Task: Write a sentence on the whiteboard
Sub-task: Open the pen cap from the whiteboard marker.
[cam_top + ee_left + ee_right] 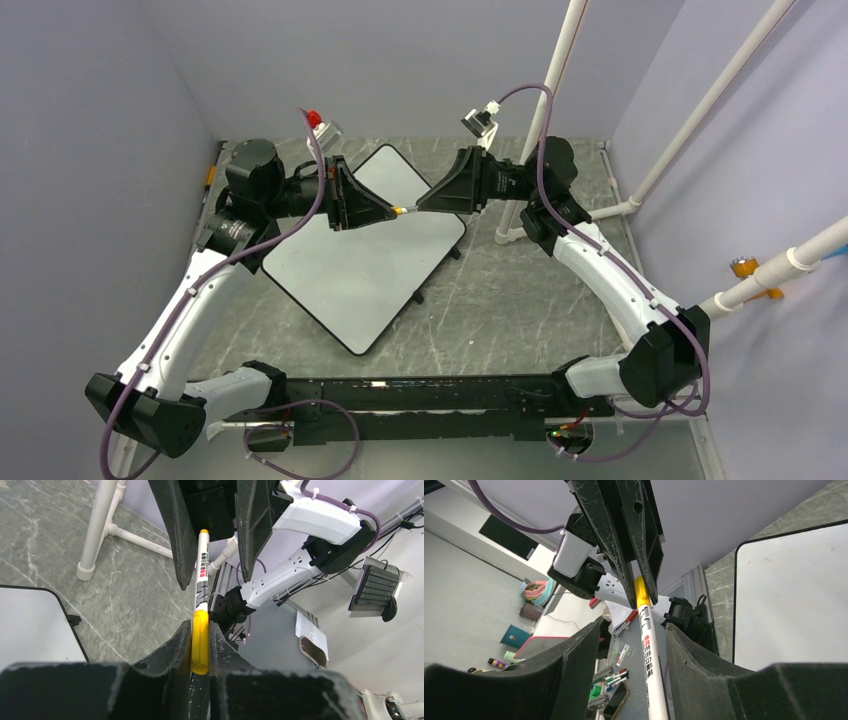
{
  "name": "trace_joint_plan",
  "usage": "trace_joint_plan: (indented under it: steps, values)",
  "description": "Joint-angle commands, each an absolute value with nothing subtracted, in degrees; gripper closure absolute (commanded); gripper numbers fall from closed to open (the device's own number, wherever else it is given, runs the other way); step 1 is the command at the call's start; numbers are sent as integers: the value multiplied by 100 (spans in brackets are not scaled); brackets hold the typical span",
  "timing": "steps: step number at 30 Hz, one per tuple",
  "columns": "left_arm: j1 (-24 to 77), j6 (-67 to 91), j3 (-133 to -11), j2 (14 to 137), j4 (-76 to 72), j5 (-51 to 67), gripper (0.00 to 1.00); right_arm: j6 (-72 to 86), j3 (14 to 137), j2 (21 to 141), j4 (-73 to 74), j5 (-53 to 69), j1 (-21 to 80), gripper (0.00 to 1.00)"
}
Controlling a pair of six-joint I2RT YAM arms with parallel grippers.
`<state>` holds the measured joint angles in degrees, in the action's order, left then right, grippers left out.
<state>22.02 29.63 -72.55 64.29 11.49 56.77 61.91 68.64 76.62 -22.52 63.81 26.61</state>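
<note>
Two arms, one marker [202, 575], one whiteboard [350, 275].

We see the left arm [190, 310] and the right arm [610, 280] meeting nose to nose over the far part of the whiteboard, with the single marker spanning the space between them, clear of the board. The left jaws are pressed together on the marker's yellow cap [200, 642], pinching it from both sides. The right jaws stand spread around the white printed barrel, with a gap showing beside it. We count one whiteboard, white with a thin black frame and rounded corners. It lies flat and turned cornerwise on the grey marbled surface [520, 300], between the two arms. Three white pipes [556, 110] stand or slant to the right, off the board.
</note>
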Motion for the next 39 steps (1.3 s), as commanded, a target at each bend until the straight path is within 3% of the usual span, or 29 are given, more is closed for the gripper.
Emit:
trace_joint_plan:
  steps: [1,10,39]
  values:
    - [2180,2920,-7498,6446,1012,5905,100,6082,7162,7679,-2394,6569,2711,48]
    - [2180,2755,-7588,6468,1203,5915,100,6010,7224,7765,-2347,6655,2844,61]
    - [2180,2689,-7554,6513,1265,5949,100,5786,7357,7923,-2202,6612,3143,71]
